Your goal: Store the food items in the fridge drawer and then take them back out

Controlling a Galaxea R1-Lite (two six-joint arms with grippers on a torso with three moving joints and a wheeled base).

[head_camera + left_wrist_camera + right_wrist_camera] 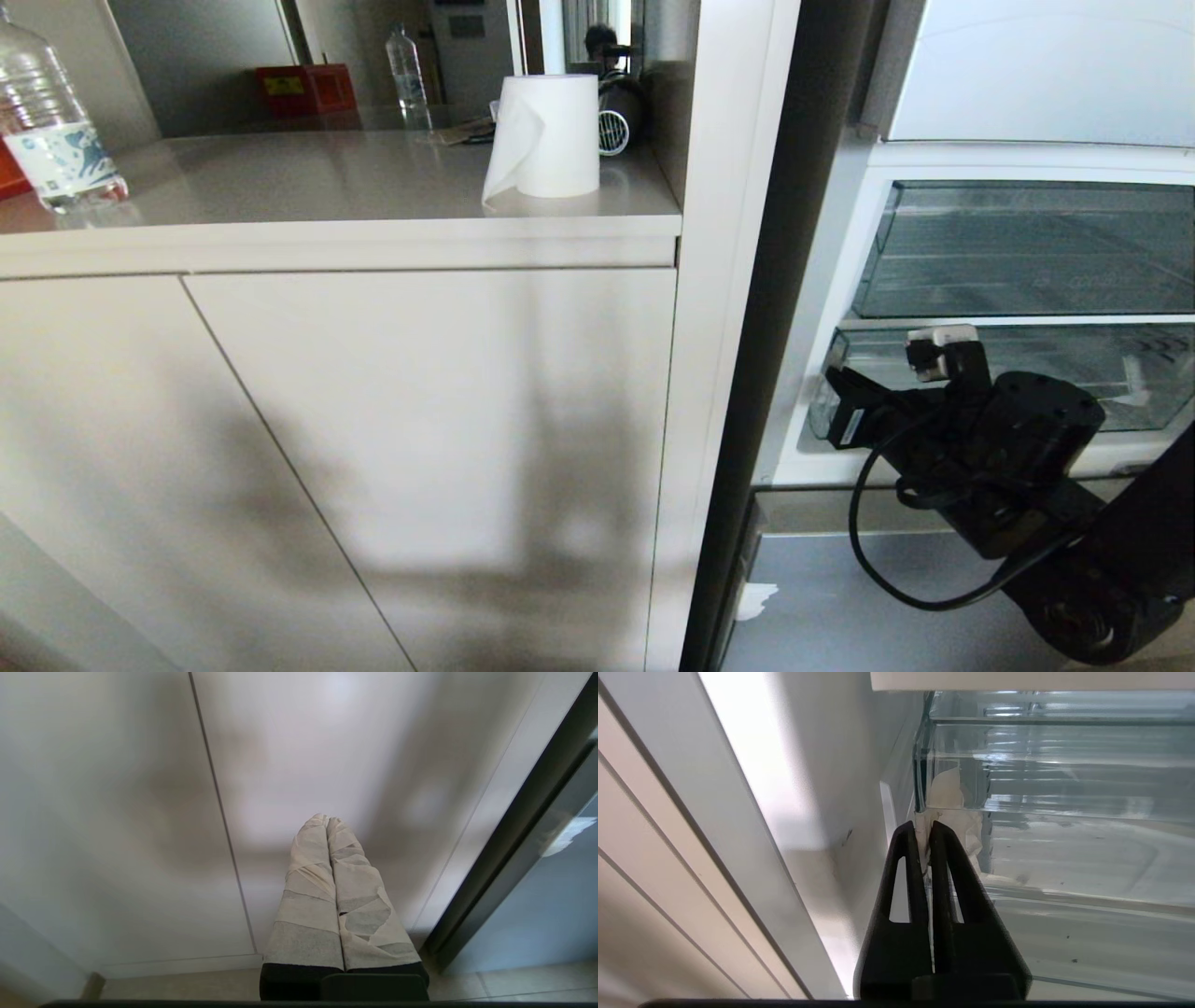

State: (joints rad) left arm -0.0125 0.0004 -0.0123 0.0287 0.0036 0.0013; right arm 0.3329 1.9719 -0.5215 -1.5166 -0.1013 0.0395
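Observation:
The fridge drawer (1120, 373) is the lower clear plastic one in the open fridge at the right. My right gripper (840, 397) is at its front left corner. In the right wrist view the black fingers (901, 868) of the right gripper (923, 828) are shut on the thin clear edge of the fridge drawer (1064, 858), right by the white tape scraps (952, 807). The drawer's inside looks bare where I can see it. The food items are out of view. My left gripper (327, 819), its fingers wrapped in tape, is shut on nothing and points at a cabinet door.
Another clear drawer (1027, 252) sits above the gripped one. A dark door edge (775, 280) stands between the fridge and the beige cabinet (420, 420). On the counter stand a paper roll (546, 135) and a water bottle (47, 121).

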